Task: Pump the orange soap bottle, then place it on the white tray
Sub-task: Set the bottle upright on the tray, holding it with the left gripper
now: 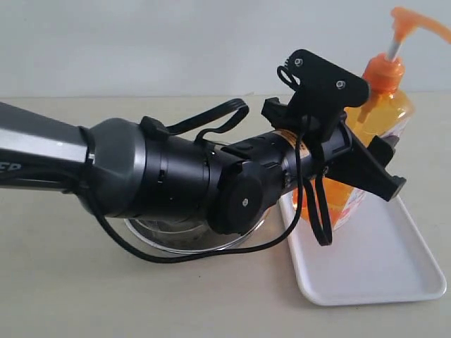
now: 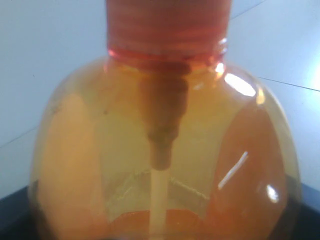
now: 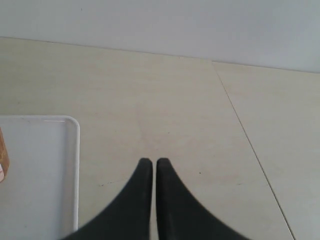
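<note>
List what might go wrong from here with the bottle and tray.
The tall translucent orange soap bottle, in the left end effector, stands near the edge of the flat white rectangular tray; released there, it may tip off the rim. The arm hangs low over the round steel bowl and might knock it when withdrawing.

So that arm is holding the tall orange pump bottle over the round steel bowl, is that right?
Not quite. The left gripper holds the tall translucent orange soap bottle over the flat white rectangular tray, not the round steel bowl, which sits beneath the arm beside the tray. The exterior view shows this.
</note>
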`<action>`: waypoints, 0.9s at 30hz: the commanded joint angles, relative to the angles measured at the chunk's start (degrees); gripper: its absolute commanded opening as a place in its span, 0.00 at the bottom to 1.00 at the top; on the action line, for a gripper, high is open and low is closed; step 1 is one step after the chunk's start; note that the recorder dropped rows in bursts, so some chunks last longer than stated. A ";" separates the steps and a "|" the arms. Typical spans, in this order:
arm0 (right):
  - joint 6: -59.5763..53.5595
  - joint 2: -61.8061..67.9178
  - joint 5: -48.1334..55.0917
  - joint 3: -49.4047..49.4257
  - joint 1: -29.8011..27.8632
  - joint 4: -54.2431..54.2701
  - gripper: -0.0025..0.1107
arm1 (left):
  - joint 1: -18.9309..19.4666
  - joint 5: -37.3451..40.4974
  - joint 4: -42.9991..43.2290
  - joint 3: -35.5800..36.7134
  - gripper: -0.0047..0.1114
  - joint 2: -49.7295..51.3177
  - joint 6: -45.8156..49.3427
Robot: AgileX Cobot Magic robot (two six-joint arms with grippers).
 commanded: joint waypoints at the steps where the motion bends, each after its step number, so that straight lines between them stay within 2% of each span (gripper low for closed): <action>1: -0.55 -0.10 -0.32 0.42 0.01 -0.29 0.02 | -0.27 -4.64 0.86 -1.00 0.08 -1.43 -0.49; 8: -0.55 -0.10 -0.32 0.42 0.01 -0.25 0.02 | -0.27 -5.60 0.86 -1.00 0.08 -1.43 -1.11; 15: -0.55 -0.10 -0.32 0.42 0.01 0.11 0.02 | -0.16 -9.15 7.07 -1.03 0.08 -0.44 -9.56; 27: -0.95 -0.10 -0.32 0.42 0.01 0.29 0.02 | -0.16 -9.09 7.91 -1.03 0.08 1.57 -9.65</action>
